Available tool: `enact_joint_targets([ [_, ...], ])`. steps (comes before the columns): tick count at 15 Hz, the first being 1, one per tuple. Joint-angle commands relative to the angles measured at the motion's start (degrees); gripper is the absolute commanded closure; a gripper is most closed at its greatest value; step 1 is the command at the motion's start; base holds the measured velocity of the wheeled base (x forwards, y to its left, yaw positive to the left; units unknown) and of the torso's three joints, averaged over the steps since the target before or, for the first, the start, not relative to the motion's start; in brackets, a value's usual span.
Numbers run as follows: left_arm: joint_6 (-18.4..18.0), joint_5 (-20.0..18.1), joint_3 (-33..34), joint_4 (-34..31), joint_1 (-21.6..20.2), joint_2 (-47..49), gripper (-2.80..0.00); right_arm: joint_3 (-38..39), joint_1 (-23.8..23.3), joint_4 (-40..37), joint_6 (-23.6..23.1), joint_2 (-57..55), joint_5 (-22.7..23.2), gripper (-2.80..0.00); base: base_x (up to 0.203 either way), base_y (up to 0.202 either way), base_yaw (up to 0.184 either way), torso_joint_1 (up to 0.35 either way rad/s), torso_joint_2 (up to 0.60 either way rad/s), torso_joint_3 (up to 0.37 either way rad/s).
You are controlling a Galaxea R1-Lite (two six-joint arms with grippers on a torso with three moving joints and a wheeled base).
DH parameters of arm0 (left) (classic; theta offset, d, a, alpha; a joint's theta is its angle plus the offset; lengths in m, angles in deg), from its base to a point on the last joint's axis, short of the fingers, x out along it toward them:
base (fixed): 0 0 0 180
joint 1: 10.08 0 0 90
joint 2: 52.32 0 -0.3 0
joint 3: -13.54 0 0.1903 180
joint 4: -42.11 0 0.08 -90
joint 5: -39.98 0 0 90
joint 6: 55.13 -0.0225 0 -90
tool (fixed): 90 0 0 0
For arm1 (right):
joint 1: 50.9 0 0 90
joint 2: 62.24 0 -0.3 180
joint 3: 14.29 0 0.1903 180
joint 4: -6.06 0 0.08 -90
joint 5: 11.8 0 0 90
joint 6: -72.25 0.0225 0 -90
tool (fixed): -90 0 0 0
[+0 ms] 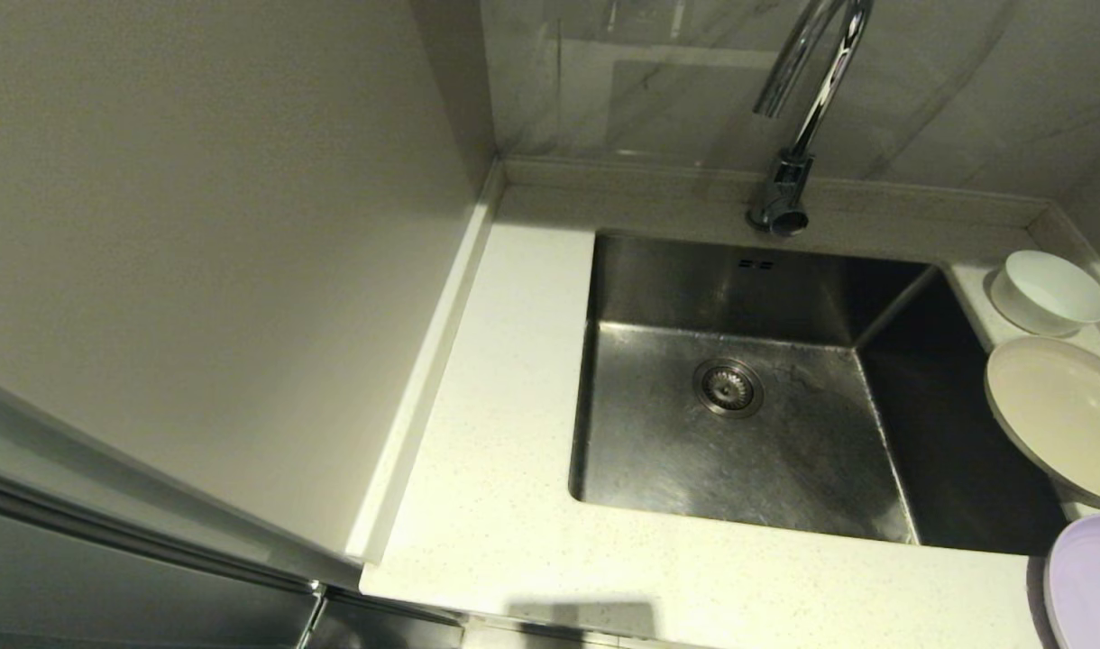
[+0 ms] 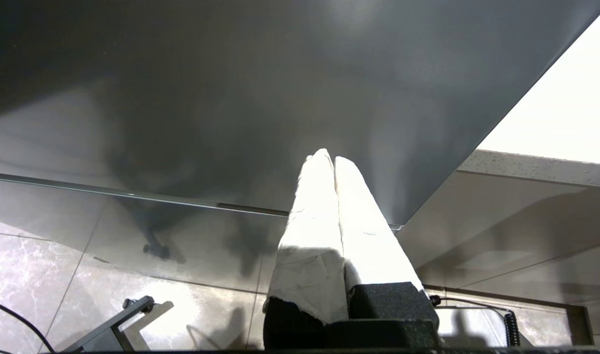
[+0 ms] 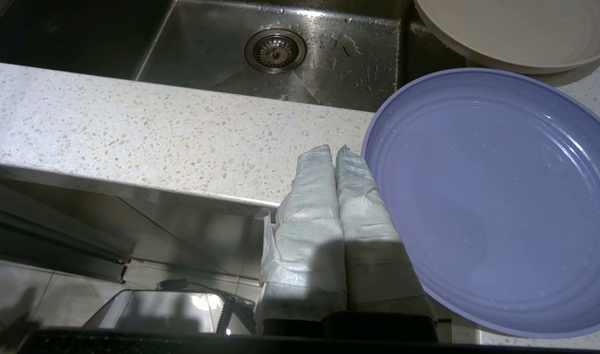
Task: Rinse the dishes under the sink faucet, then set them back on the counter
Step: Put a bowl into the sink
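Bowl (image 1: pixel 1050 290), beige plate (image 1: pixel 1059 415), lavender plate (image 3: pixel 492 196) sit on surface (image 1: pixel 505 433) beside sink (image 1: pixel 739 397). Right claw (image 3: pixel 335 150) pinched closed, empty, low by surface edge; left claw (image 2: pixel 328 158) same, parked low.

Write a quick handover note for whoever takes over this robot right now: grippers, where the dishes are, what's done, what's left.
Left gripper: shut, empty, low beside the cabinet front.
Right gripper: shut, empty, above the counter edge next to the lavender plate.
Bowl, beige plate and lavender plate all sit on the counter right of the sink; both plates overhang it.
Sink is empty, faucet not running.
Droplets on the lavender plate; whether the others were rinsed I can't tell.
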Motion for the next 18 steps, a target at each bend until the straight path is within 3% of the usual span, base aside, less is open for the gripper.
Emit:
enact_joint_targets([
  [1,0.03,0.04,0.00,0.02,-0.02,-0.18,0.00,-0.03,0.02,-0.01,-0.42,-0.09,-0.13,0.00,0.000,0.000,0.000,0.000,0.00,0.000],
  [4,0.03,0.04,0.00,0.02,-0.02,-0.26,0.00,-0.24,0.02,-0.11,-0.56,-0.02,-0.22,0.00,0.000,0.000,0.000,0.000,0.00,0.000],
  [7,0.03,0.04,0.00,0.02,-0.02,-0.18,0.00,-8.83,0.05,-0.60,2.08,-5.21,-1.30,0.00,0.000,0.000,0.000,0.000,0.00,0.000],
  [11,0.03,0.04,0.00,0.02,-0.02,-0.18,0.00,-32.15,0.08,-0.88,10.44,-26.20,-2.30,0.00,0.000,0.000,0.000,0.000,0.00,0.000],
  [15,0.03,0.04,0.00,0.02,-0.02,-0.18,0.00,-49.77,0.04,-3.75,9.94,-47.62,-5.01,0.00,0.000,0.000,0.000,0.000,0.00,0.000],
  [18,0.03,0.04,0.00,0.02,-0.02,-0.18,0.00,-69.42,0.03,-14.63,8.91,-63.98,-12.65,0.00,0.000,0.000,0.000,0.000,0.00,0.000],
])
